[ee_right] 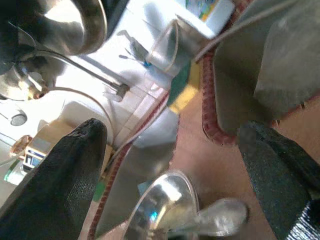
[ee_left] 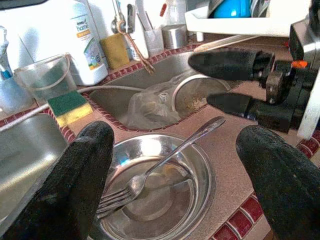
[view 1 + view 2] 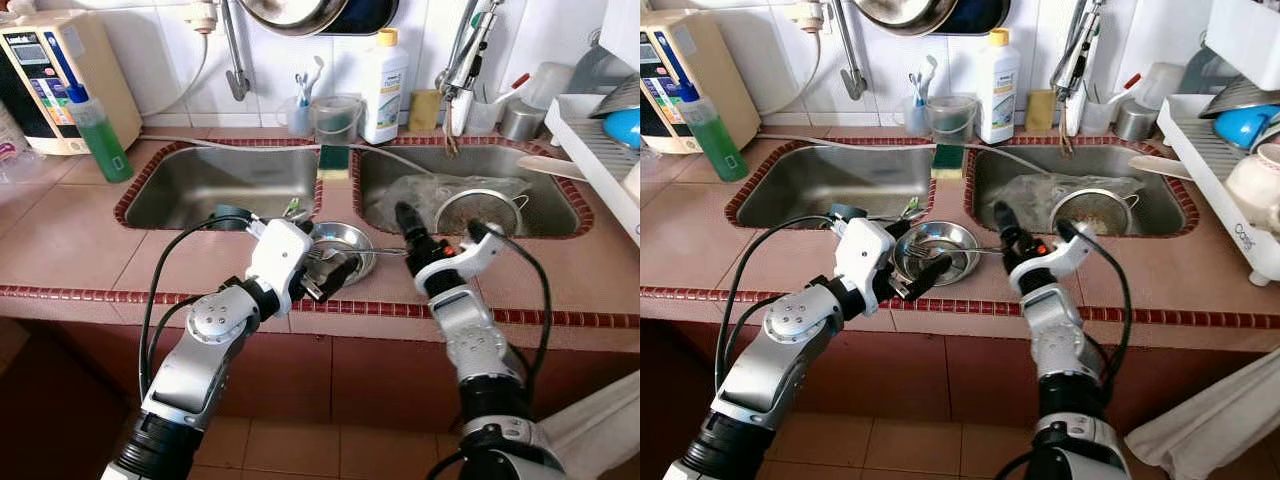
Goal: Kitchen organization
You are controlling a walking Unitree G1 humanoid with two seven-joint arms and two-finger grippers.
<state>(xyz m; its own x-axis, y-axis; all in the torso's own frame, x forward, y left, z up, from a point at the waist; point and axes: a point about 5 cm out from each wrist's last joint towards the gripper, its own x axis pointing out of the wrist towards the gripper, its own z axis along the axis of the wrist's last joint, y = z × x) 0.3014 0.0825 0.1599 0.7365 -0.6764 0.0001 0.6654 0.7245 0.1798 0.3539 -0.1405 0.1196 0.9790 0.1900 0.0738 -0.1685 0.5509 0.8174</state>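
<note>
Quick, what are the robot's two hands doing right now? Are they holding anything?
Left hand: open, holding nothing, at the near rim of the metal bowl with the fork in it.
Right hand: open, holding nothing, beside the fork's handle.

Double sink in a tiled counter, with a bowl set on the strip between the two basins.

A fork [image 2: 150, 175] is laid in the bowl [image 3: 937, 252], its handle reaching over the rim toward the right basin [image 3: 1080, 195], in which a strainer [image 3: 1095, 210] is placed. The left basin [image 3: 830, 185] is found left of the bowl. The left gripper [image 3: 325, 280] is positioned just before the bowl, the right gripper [image 3: 412, 232] to its right. A sponge [image 3: 334, 162] is set on the divider behind, and a bottle [image 3: 385, 88] and a cup [image 3: 336, 120] against the wall. A dish rack [image 3: 1215, 160] is placed at the far right.
</note>
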